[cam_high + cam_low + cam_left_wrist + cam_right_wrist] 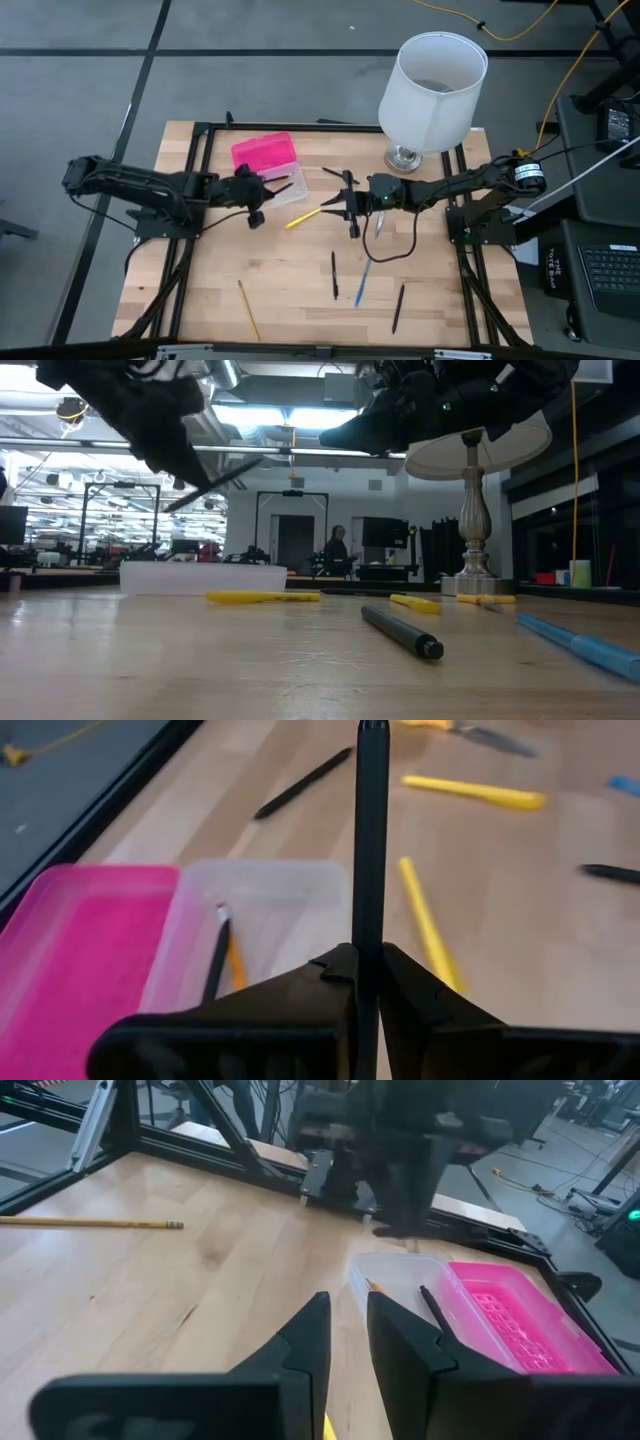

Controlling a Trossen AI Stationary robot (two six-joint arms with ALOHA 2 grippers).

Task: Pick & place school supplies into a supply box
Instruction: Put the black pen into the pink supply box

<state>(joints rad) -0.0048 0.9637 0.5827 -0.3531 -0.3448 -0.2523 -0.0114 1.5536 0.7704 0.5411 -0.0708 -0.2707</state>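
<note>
Supply box (265,157) sits upper left of centre in the high view, pink lid (262,150) folded open beside the clear base (283,187). The left wrist view shows two items already in the base: a black pen (216,958) and an orange pencil (234,961).

Left gripper (262,196) hangs just by the base, fingers clamped on a black pen (369,850) that sticks out ahead of them. Judged step: carrying it to the box, drop not yet made.

Right gripper (347,205) hovers mid-counter, fingers (313,1342) parted with a narrow gap, holding nothing visible.

Left on the counter (300,290): yellow pen (303,217) at centre, black pen (334,275), blue pen (363,283) and another black pen (398,308) lower centre, a pencil (247,309) lower left, more pieces near the right gripper. Most of the job remains.

Room: lower half of the counter lies open. Black frame rails (190,210) border both sides; the white lamp (430,92) crowds the upper right. The two grippers sit near each other at centre, so clearance there looks tight.
</note>
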